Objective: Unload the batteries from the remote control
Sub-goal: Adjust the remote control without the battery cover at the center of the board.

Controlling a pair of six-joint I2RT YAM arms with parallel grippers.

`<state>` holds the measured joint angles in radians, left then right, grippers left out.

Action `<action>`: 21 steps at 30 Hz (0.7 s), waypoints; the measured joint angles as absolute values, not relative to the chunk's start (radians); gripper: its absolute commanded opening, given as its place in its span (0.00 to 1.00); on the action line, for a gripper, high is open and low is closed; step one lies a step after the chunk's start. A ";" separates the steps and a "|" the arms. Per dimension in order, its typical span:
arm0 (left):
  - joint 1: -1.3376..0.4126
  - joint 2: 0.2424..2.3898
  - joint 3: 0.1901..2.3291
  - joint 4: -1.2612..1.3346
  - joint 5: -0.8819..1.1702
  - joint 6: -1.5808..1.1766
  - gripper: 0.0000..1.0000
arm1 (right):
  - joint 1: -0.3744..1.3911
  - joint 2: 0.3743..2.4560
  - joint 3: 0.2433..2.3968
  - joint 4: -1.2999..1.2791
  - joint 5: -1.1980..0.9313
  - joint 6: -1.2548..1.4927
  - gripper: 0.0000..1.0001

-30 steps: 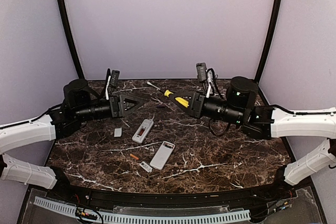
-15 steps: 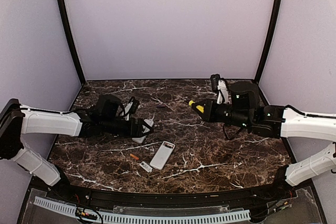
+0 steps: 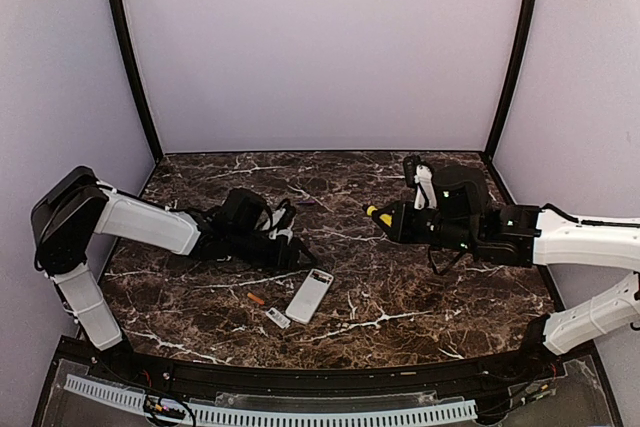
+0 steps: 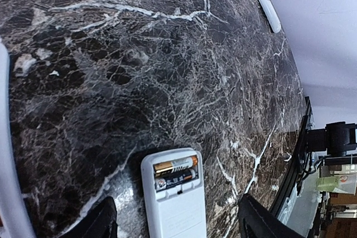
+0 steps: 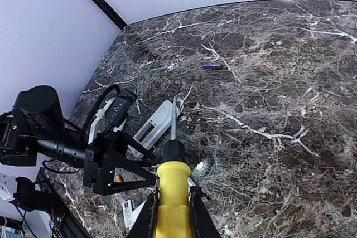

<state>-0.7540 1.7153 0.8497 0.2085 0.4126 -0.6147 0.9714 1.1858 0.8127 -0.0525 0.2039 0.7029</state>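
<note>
Batteries [image 4: 174,166]: 2, side by side in the open bay at the end of a white remote [image 4: 178,218], gold-and-black jackets facing up. Lies flat on the dark marble table [image 4: 167,54], bay end nearest the left gripper [image 4: 177,207]. Stands with jaws wide apart, 1 finger [image 4: 96,224] on each side of the remote, clamped on nothing; touching it or not, cannot tell.

From above: 1 loose orange battery [image 3: 256,298] on the marble just left of that remote, small white cover [image 3: 277,318] beside its near end. Second white remote [image 5: 153,126] just beside the left gripper. Small purple cylinder [image 5: 212,66] well apart, toward the back.

Right gripper [image 5: 172,217] closed tight on yellow-handled screwdriver [image 5: 173,185], shaft aimed toward the left gripper, well to the right of both remotes.
</note>
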 measured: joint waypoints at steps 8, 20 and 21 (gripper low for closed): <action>-0.764 1.820 0.893 0.252 0.449 -0.628 0.73 | 0.971 1.187 0.812 -0.052 0.211 0.717 0.00; -0.780 1.897 0.954 0.274 0.499 -0.621 0.73 | 0.971 1.187 0.799 -0.054 0.221 0.727 0.00; -0.783 1.904 0.961 0.275 0.505 -0.619 0.73 | 0.971 1.187 0.799 -0.054 0.222 0.727 0.00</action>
<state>-0.7826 1.9041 0.9611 0.2752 0.5045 -0.6189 0.9714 1.1873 0.7986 -0.0544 0.2222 0.7273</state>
